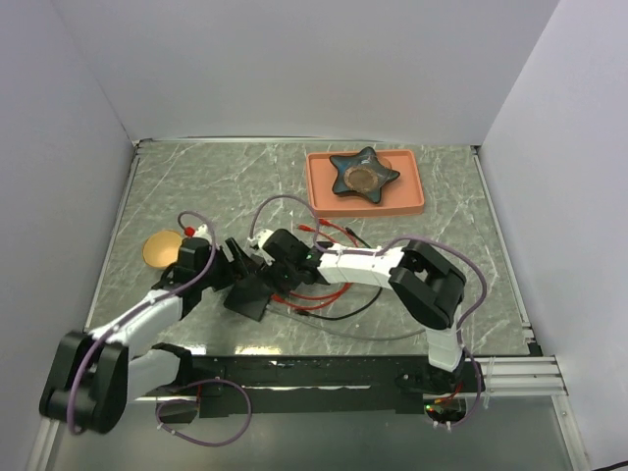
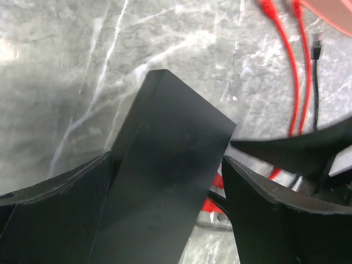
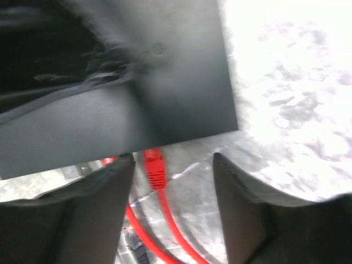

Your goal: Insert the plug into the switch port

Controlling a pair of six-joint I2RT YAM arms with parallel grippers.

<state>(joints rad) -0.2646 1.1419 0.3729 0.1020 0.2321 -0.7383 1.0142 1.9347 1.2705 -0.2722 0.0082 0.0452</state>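
I see my left fingers (image 2: 55,220) straddling the switch (image 2: 165,165), grip uncertain; my right fingers (image 3: 242,209) gape, the red plug (image 3: 155,165) untouched between them, aimed lengthwise at the switch's edge.

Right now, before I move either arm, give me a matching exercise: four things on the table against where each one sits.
Things:
1 switch
2 red plug
3 star-shaped dish
4 tan disc

Places:
A in the orange tray
B between the fingers of the left gripper
C between the fingers of the right gripper
D on the table, at its left side

Pairs: 1-B; 2-C; 3-A; 4-D
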